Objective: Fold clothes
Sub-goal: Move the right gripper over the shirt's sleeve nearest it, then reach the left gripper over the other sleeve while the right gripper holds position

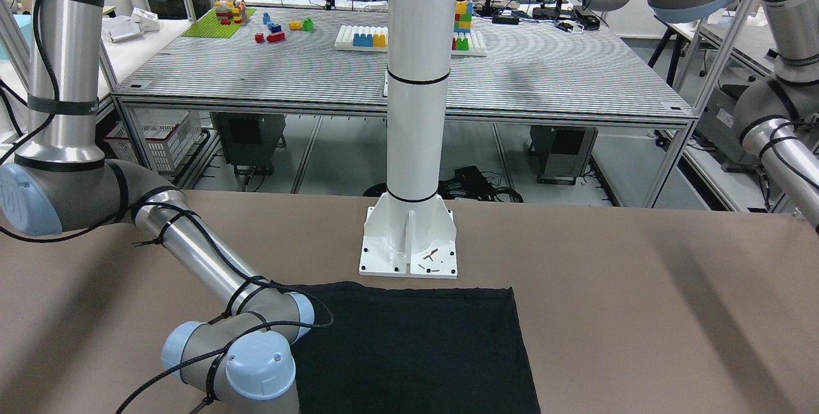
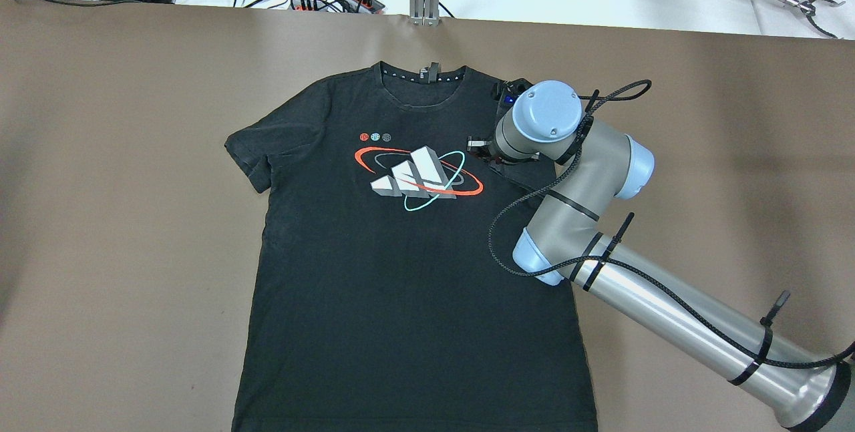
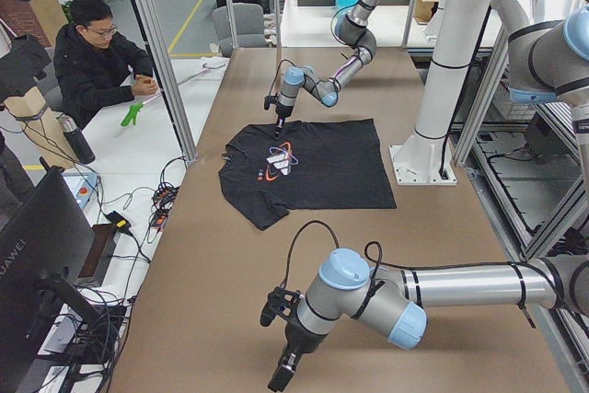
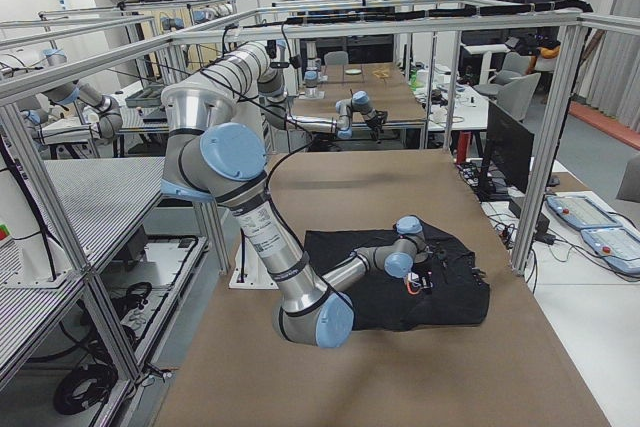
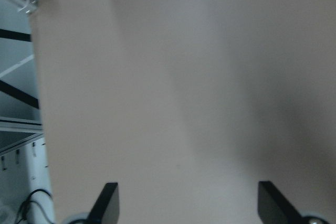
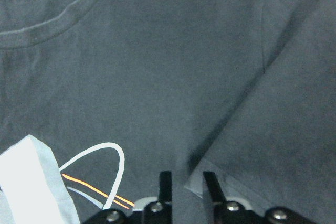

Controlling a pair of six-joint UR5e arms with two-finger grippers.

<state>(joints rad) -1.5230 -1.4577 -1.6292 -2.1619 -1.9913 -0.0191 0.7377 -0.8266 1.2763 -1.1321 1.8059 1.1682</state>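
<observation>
Black cotton T-shirt (image 2: 401, 252) with a printed logo lies flat, front up, mid-table (image 2: 120, 218), collar toward twelve o'clock in the overhead view. Over its folded-in sleeve at two o'clock, the right gripper (image 6: 185, 182) hovers, fingers (image 6: 166, 186) nearly together with nothing between them. Left gripper (image 5: 186, 203) hangs above bare table, fingers wide apart.

Black printed T-shirt (image 2: 374, 272) flat on the brown table, right sleeve seemingly folded inward.
</observation>
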